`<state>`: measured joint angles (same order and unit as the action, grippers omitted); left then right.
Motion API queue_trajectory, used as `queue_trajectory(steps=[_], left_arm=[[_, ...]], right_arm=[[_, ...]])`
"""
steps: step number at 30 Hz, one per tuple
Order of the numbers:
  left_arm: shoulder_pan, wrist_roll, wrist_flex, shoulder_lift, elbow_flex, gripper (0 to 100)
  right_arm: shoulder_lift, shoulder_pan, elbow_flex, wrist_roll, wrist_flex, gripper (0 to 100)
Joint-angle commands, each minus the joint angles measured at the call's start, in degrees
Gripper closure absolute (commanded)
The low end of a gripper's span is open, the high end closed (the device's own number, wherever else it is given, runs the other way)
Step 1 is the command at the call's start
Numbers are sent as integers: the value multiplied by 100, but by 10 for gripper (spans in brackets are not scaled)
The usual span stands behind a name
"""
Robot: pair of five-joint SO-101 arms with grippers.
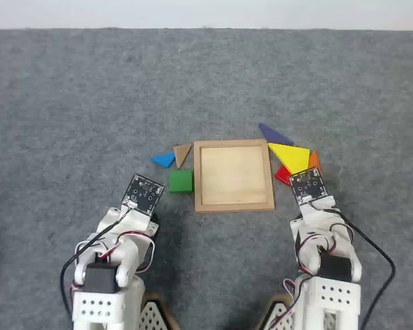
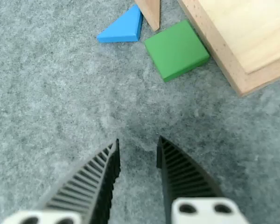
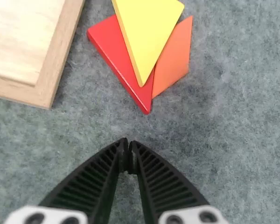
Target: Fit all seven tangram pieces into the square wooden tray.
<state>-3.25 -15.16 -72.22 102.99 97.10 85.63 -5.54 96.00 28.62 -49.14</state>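
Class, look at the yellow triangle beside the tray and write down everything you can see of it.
The yellow triangle is a large, flat piece that looks like painted wood, and its thick edge shows. It lies flat, to the right of the wooden tray in the high view. It is stacked over the red piece and the orange piece, covering part of each. Nothing grips it.

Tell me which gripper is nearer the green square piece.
Left. The left gripper hangs over the carpet just short of the green square, left of the tray. The right gripper is on the tray's other side, by the yellow triangle.
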Motion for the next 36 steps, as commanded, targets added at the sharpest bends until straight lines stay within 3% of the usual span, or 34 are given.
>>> queue_trajectory(steps=[1, 22, 36], left_arm=[[-35, 9, -35, 88, -66, 863], [-35, 9, -35, 88, -66, 863], [-35, 9, -35, 88, -66, 863]], right_arm=[[66, 13, 79, -26, -57, 986], [66, -4, 0, -9, -251, 986], [-4, 31, -1310, 220, -980, 985]])
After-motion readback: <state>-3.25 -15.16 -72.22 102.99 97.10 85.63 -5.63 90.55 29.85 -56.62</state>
